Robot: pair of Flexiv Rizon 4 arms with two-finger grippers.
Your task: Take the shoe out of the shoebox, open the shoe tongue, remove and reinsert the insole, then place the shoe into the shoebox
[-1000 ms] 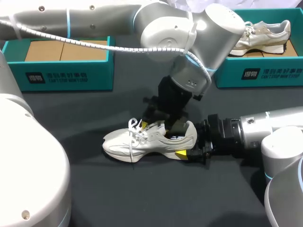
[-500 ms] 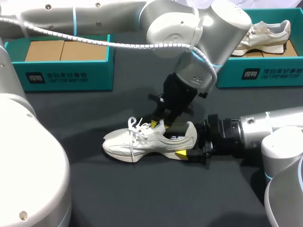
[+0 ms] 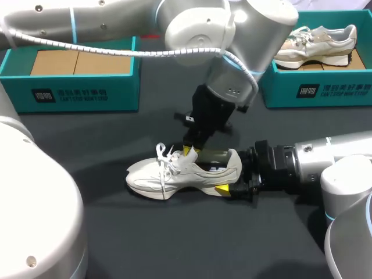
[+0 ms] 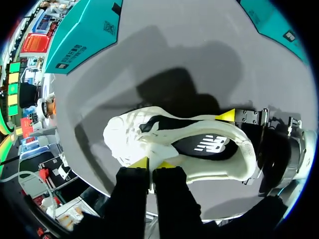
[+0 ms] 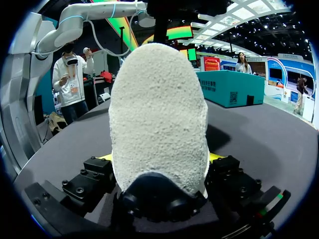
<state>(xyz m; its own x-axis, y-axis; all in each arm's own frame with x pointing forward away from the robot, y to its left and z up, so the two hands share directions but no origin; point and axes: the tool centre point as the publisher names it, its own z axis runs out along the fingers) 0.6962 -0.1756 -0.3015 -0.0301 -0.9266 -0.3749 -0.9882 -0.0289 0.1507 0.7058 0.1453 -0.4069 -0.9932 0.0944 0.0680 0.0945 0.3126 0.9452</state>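
Step in hand: opening the tongue. The shoe is out of the box and the insole is not pulled yet.

The surface (image 3: 145, 232) carries an empty shoebox (image 3: 75, 75) at the far left and a second box (image 3: 314, 87), holding another shoe (image 3: 317, 43), at the far right. The shoe (image 3: 183, 172) lies on its sole between them at mid-surface, well apart from both, toe toward my left. The right tool (image 3: 231, 180) clamps the heel from both sides, low on the surface, and acts as the anchor. The left tool (image 4: 152, 164) comes in from above with its tips nearly together, pinching the tongue (image 4: 155, 149) at its top edge. The insole (image 4: 207, 145) looks seated and is visible through the collar. My read on the next move: lift the tongue up and toward the toe while the heel clamp holds, clearing enough opening to reach the insole. The risk is the thin tongue slipping out of the pinch.
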